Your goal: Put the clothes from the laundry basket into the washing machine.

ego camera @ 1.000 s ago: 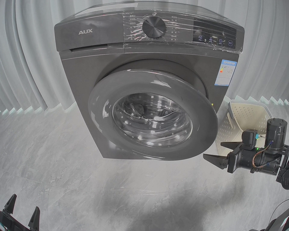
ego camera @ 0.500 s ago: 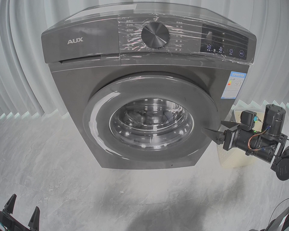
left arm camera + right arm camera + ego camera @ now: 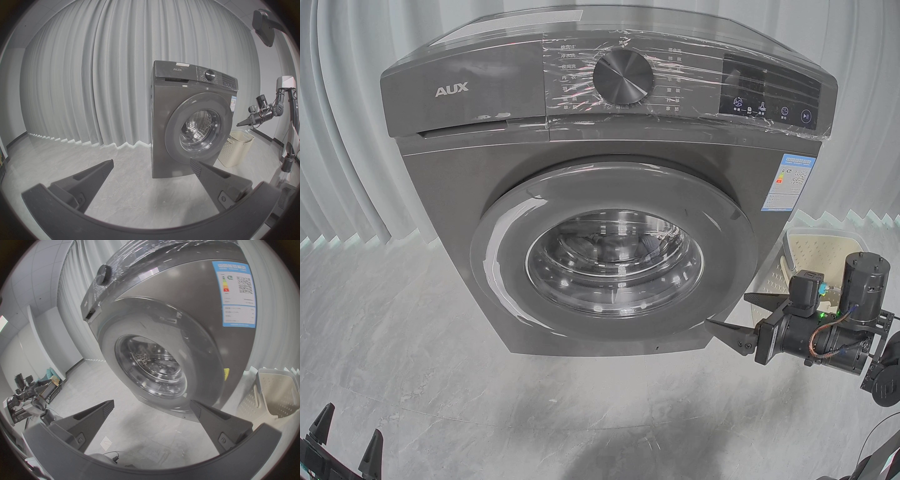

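The right gripper [image 3: 726, 309] is held spread and empty, just beside the shut door [image 3: 614, 262] of the washing machine [image 3: 481, 162]. Just behind it, the laundry basket [image 3: 822, 250] is seen bare inside. Dim folds behind the glass are judged to be clothes [image 3: 600, 240], so loading appears done. The left gripper [image 3: 351, 420], likewise spread, is kept well apart.

Head cam close, angled down at washing machine [image 3: 612, 206]; left wrist far back; right wrist near, 4 o'clock; all share it.
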`<state>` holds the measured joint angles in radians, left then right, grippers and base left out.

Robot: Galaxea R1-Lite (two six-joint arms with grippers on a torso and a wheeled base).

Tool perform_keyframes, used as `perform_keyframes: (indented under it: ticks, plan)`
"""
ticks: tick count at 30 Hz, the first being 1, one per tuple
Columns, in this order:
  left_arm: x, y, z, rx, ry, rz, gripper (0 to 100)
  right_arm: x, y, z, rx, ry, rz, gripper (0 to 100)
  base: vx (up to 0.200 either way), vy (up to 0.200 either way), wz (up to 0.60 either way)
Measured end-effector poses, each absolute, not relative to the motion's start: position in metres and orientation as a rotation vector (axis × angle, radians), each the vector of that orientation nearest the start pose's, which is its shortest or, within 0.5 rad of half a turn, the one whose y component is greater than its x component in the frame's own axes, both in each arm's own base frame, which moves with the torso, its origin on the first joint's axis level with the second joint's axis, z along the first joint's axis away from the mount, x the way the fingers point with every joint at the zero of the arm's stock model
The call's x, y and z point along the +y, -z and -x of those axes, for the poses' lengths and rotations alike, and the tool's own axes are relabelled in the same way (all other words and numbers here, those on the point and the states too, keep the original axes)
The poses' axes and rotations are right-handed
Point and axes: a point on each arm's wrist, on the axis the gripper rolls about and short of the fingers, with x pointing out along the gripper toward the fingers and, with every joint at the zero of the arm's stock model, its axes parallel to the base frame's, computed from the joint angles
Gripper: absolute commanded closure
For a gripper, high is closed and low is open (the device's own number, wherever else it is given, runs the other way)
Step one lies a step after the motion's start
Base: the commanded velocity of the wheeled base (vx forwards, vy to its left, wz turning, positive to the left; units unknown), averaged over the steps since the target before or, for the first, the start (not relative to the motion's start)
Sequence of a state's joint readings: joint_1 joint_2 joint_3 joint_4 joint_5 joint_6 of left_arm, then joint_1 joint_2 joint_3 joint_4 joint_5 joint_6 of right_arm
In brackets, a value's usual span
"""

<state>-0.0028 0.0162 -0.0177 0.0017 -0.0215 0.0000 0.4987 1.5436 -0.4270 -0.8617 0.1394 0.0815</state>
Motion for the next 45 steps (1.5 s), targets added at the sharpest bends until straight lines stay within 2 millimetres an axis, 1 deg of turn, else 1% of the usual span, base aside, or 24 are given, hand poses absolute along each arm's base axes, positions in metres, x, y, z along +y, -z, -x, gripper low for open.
perform_keyframes:
  ticks: [3,6,10,13,15,22,27,31,37,40,43,45]
  plan:
    - [0.0,-0.081,0.023,0.0,0.024,0.0,0,0.117,-0.153,-0.202,0.264,-0.641,-0.036,0,0.2,0.0,0.0]
    - [0.0,-0.081,0.023,0.0,0.024,0.0,0,0.118,-0.159,-0.203,0.24,-0.64,-0.044,0,0.133,0.0,0.0]
    - [0.0,-0.081,0.023,0.0,0.024,-0.001,0,0.117,-0.17,-0.212,0.193,-0.597,-0.057,0,0.0,0.0,0.0]
    - [0.0,-0.081,0.023,0.0,0.025,-0.001,0,0.116,-0.173,-0.217,0.19,-0.566,-0.062,0,0.0,0.0,0.0]
    - [0.0,-0.081,0.023,0.0,0.024,-0.001,0,0.115,-0.178,-0.222,0.158,-0.546,-0.072,0,0.0,0.0,0.0]
    - [0.0,-0.081,0.023,0.0,0.024,-0.001,0,0.115,-0.172,-0.229,0.163,-0.518,-0.067,0,0.0,0.0,0.0]
    - [0.0,-0.081,0.023,0.0,0.025,0.0,0,0.114,-0.17,-0.225,0.119,-0.518,-0.069,0,0.0,0.0,0.0]
    - [0.0,-0.081,0.023,0.0,0.024,0.001,0,0.112,-0.171,-0.215,0.084,-0.522,-0.066,0,0.0,0.0,0.0]
    - [0.0,-0.081,0.023,0.0,0.024,0.002,0,0.097,-0.166,-0.18,0.097,-0.527,-0.054,0,0.0,0.0,0.0]
    - [0.0,-0.081,0.023,0.0,0.025,0.002,0,0.081,-0.165,-0.162,0.091,-0.503,-0.05,0,0.0,0.0,0.0]
    - [0.0,-0.081,0.023,0.0,0.026,0.003,0,0.062,-0.166,-0.143,0.055,-0.46,-0.051,0,0.0,0.0,0.0]
    - [0.0,-0.081,0.023,0.0,0.026,0.004,0,0.053,-0.166,-0.132,0.029,-0.434,-0.053,0,0.0,0.0,0.0]
